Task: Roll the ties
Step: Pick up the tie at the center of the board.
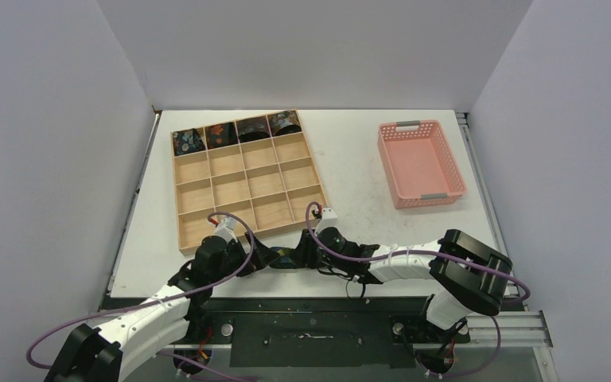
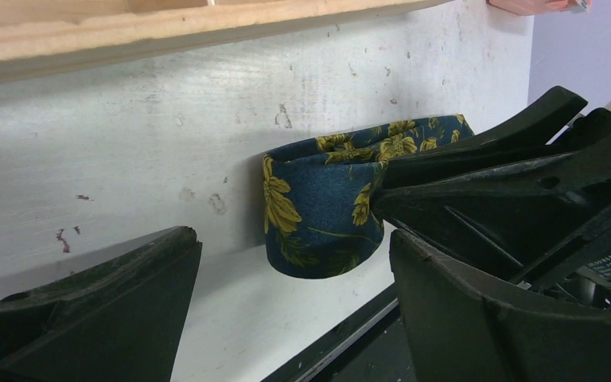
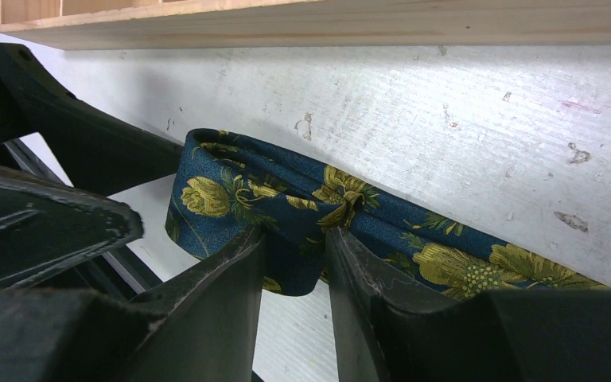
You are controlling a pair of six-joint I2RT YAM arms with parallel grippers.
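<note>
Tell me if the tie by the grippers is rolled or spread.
Partly rolled: one end of the tie curls into a loop on edge; a tail runs unrolled along the table.

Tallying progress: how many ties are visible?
5. Four coils fill the tray's far row, one per compartment; the fifth tie sits between the right gripper's fingers. More may be hidden.

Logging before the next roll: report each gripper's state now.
Left gripper: open, jaws wide, holding nothing.
Right gripper: jaws closing on the yellow-flowered tie.
</note>
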